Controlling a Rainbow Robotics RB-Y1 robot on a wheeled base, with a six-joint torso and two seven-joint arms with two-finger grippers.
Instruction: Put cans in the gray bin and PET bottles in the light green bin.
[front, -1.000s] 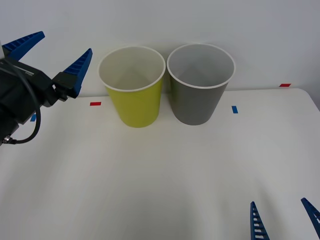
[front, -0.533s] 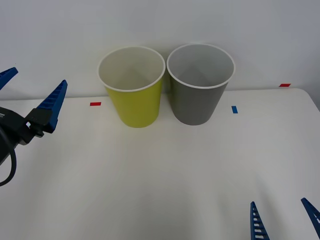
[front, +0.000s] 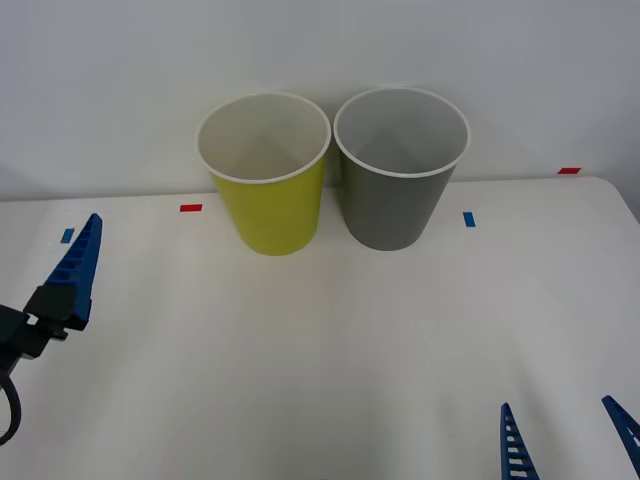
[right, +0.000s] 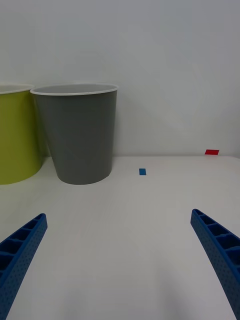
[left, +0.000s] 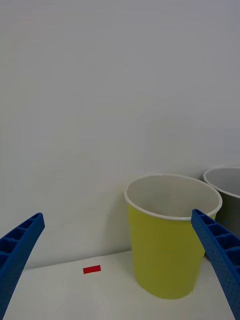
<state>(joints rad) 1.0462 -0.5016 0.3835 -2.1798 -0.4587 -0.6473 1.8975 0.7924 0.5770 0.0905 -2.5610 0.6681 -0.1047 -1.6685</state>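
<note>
The light green bin (front: 264, 205) and the gray bin (front: 394, 200) stand upright side by side at the back of the white table (front: 320, 350), almost touching. What I see of their insides is bare. Cans and PET bottles are out of view. My left gripper (left: 117, 216) is open and holds nothing; one blue finger (front: 72, 268) shows low at the left edge, well left of the light green bin (left: 167, 240). My right gripper (front: 556, 405) is open and holds nothing, near the front right edge and facing the gray bin (right: 80, 135).
A white wall rises right behind the bins. Small tape marks lie on the table: red (front: 190, 208), blue (front: 468, 218), red (front: 569, 170) and blue (front: 67, 235). Open tabletop spans the space between the bins and my grippers.
My left gripper, open throughout, has dropped from beside the light green bin's rim down and back toward the left front edge. The right gripper and both bins have not moved.
</note>
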